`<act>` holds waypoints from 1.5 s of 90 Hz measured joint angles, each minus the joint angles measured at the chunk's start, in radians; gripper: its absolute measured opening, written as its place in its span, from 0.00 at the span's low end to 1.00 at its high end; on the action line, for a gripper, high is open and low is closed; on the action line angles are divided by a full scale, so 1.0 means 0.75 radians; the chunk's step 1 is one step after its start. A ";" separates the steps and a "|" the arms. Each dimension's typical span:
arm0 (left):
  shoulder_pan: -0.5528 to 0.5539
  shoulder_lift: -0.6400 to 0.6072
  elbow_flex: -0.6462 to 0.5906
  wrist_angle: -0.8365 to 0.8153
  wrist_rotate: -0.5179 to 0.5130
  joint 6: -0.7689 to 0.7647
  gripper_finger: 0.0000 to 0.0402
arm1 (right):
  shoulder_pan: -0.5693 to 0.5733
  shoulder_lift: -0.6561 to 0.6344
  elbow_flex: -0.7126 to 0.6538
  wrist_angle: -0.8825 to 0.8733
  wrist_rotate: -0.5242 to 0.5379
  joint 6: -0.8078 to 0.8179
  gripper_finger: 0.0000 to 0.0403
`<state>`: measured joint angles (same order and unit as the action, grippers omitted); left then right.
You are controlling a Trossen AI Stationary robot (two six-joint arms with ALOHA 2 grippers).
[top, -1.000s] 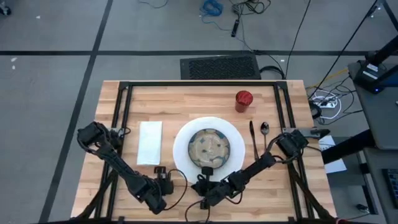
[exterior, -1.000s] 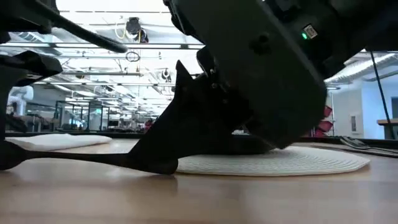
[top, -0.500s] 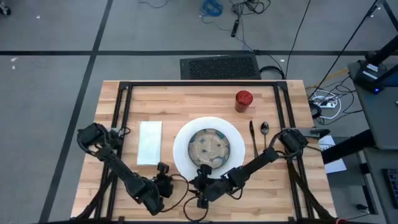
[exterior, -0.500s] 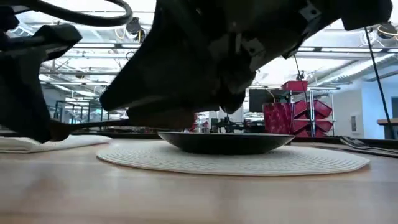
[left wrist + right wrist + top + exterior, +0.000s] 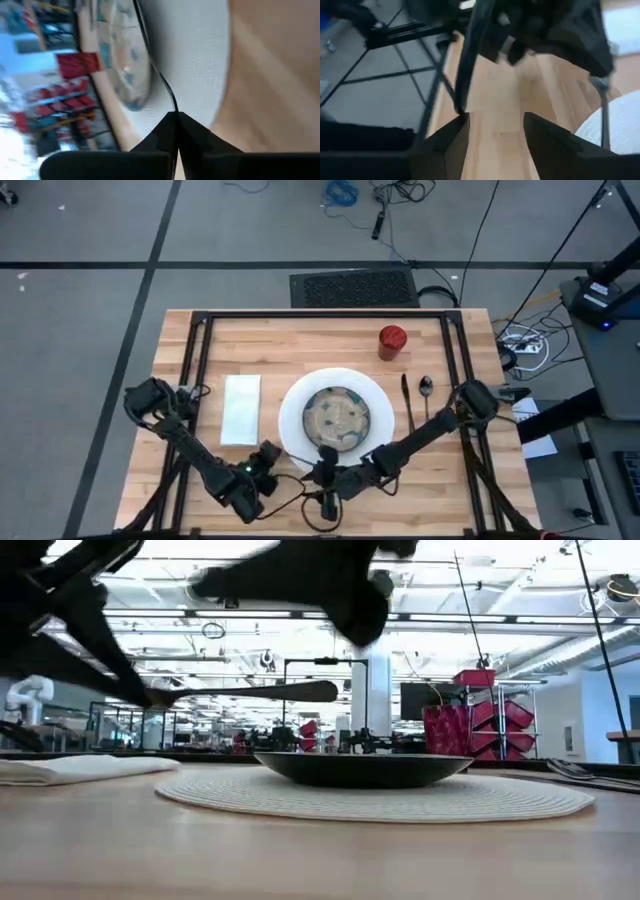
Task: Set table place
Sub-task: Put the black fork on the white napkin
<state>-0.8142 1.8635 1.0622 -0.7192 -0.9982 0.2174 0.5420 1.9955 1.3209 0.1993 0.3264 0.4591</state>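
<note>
1. Placemat (image 5: 295, 425), white and round, lies in the middle of the worktop (image 5: 300, 345) with the speckled bowl (image 5: 337, 418) on it; the napkin (image 5: 241, 408) is to its left, two dark cutlery pieces (image 5: 415, 402) to its right, the red cup (image 5: 391, 340) beyond.
2. Left gripper (image 5: 268, 463) hovers at the near edge, its jaws together on a thin dark utensil (image 5: 255, 692), seen lifted clear in the low view.
3. Right gripper (image 5: 327, 465) hangs just beside it, jaws apart and empty.
4. Step in hand, as I judge it: carrying the last cutlery piece to its spot.
5. The next move likely calls for swinging it over by the napkin, lowering it flat, then releasing.
</note>
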 joint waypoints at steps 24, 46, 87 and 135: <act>-0.048 0.093 0.000 0.045 -0.458 0.476 0.00 | -0.064 -0.196 0.001 -0.403 0.045 0.125 0.43; -0.055 0.115 0.000 0.050 -0.758 0.666 0.00 | -0.174 -0.179 -0.002 -0.437 -0.141 0.305 0.43; -0.070 0.115 0.007 0.228 -0.765 0.872 0.00 | -0.356 -0.175 0.000 -0.216 -0.477 0.435 0.43; -0.039 0.115 0.031 0.391 -0.765 0.916 0.00 | -0.436 -0.055 0.000 -0.017 -0.669 0.491 0.37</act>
<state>-0.8436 1.9499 1.0858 -0.4258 -1.5719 0.9046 0.2151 1.9547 1.3209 0.1864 -0.1754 0.8276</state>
